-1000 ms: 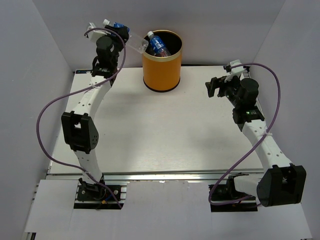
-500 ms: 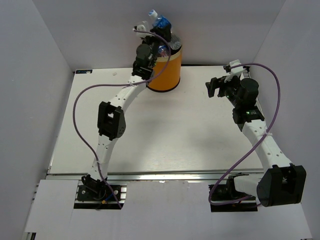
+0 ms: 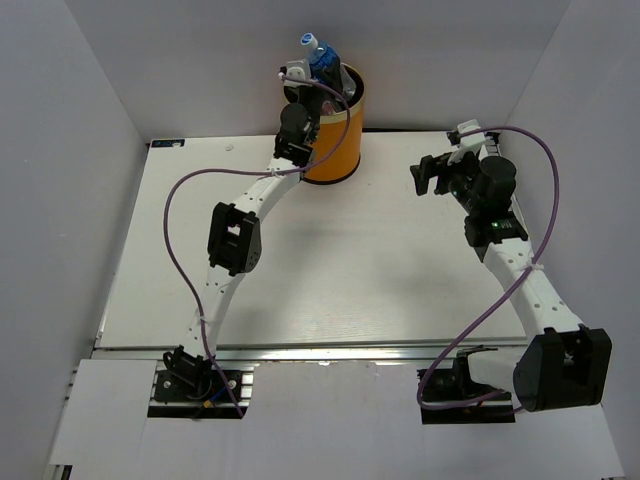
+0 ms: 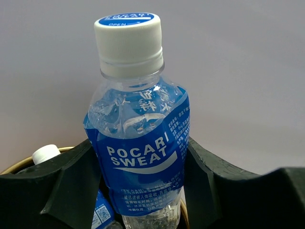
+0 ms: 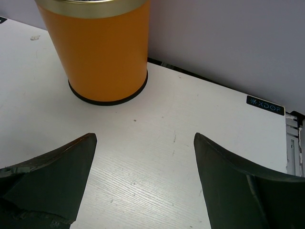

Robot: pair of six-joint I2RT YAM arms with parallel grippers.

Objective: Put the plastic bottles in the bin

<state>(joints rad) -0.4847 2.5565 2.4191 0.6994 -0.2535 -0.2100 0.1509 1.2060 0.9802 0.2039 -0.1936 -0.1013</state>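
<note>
A clear plastic bottle [image 4: 138, 143] with a blue label and white cap stands upright between the black fingers of my left gripper [image 4: 139, 151], which is opening. In the top view this bottle [image 3: 321, 58] hangs over the mouth of the orange bin [image 3: 340, 145], at its far rim, with my left gripper [image 3: 310, 78] just under it. Below it, inside the bin's gold rim [image 4: 13, 165], lie another white-capped bottle [image 4: 46, 153] and a blue-labelled one [image 4: 102, 213]. My right gripper [image 3: 428, 176] stands open and empty to the right of the bin [image 5: 102, 47].
The white table [image 3: 330, 260] is walled by grey panels at the back and both sides. Its metal front rail [image 3: 330, 352] runs across above the arm bases. A purple cable [image 3: 180, 250] loops off the left arm.
My left arm has swung right with the bottle, from left of the bin to over its mouth. The right arm has not moved.
</note>
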